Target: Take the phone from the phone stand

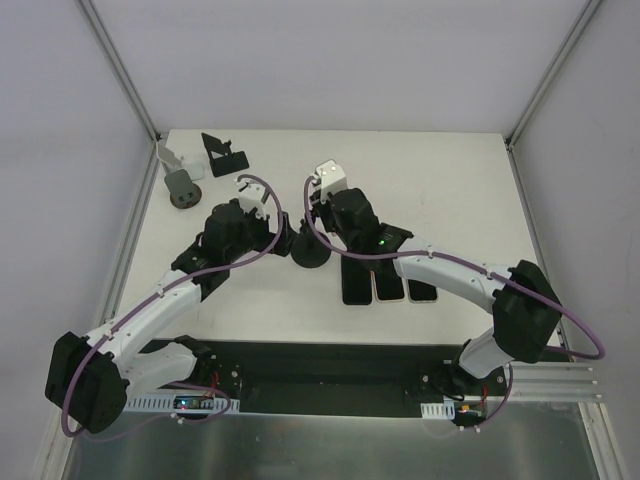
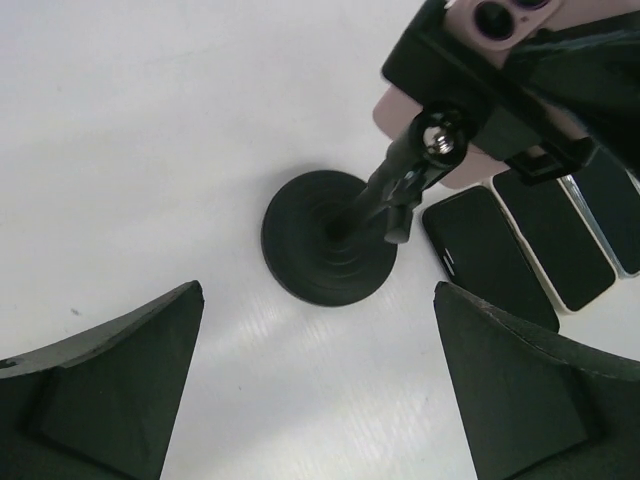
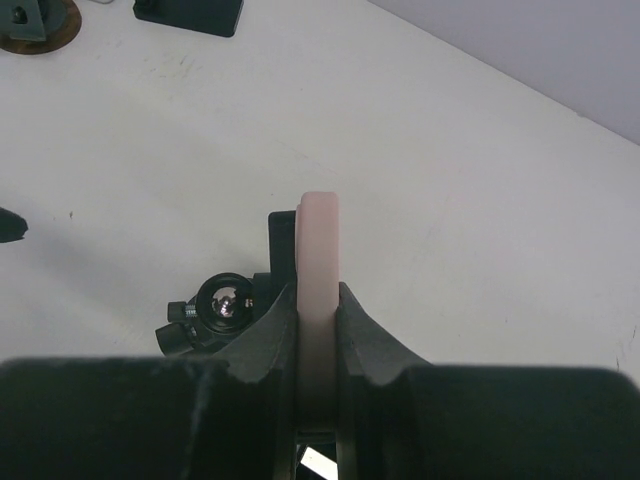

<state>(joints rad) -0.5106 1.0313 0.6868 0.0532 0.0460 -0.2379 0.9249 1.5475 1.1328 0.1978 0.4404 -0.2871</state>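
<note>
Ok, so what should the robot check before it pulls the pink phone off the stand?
1. Right gripper shut on the pink phone: ok, it is clamped on the phone's edge.
2. Phone free of the stand's clamp: not ok, the phone sits in it.
3. Left gripper steadying the stand base: not ok, it is open and not closed on the base.
4. Base flat on the table: ok.
5. Three spare phones out of the way: ok, they lie flat beside the base.
6. Grip strong enough to pull: cannot tell.
</note>
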